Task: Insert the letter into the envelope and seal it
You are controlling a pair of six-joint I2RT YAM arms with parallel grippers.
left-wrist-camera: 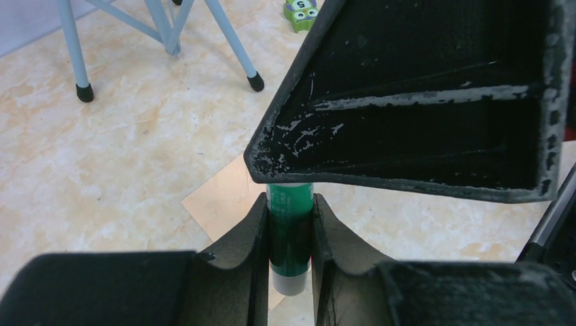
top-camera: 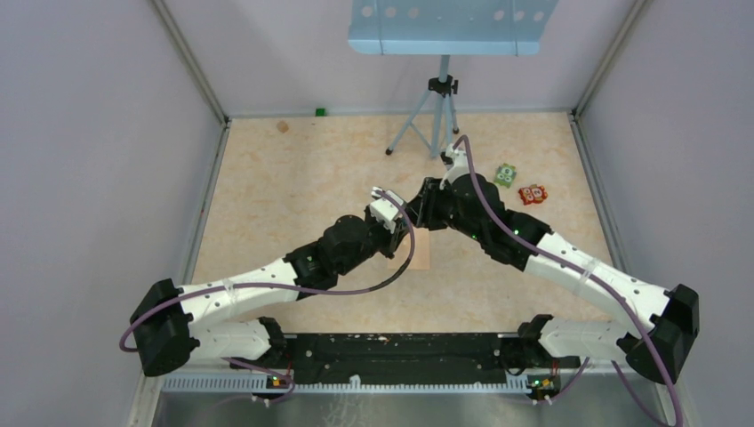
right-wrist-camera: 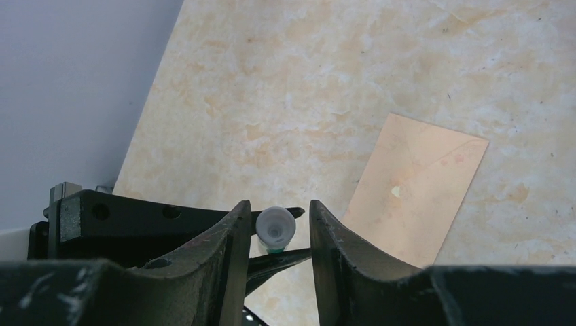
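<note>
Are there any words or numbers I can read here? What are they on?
"5": on the green toy.
Glue stick: tiny white print on its label, too blurred to read.
Red toy: markings too small to read.
Envelope: no writing shows.

Marbled beige table [top-camera: 293,196]: envelope [right-wrist-camera: 414,190], tripod [top-camera: 442,86], green toy [top-camera: 506,174], red toy [top-camera: 533,194]

The left arm [top-camera: 258,289] reaches from 7 o'clock toward 2 o'clock. The right arm [top-camera: 578,271] reaches from 5 o'clock toward 10 o'clock. The left gripper [left-wrist-camera: 291,207] squeezes a green tube [left-wrist-camera: 291,234]. The right gripper [right-wrist-camera: 275,210] sits around its white cap [right-wrist-camera: 275,227], with small gaps.
</note>
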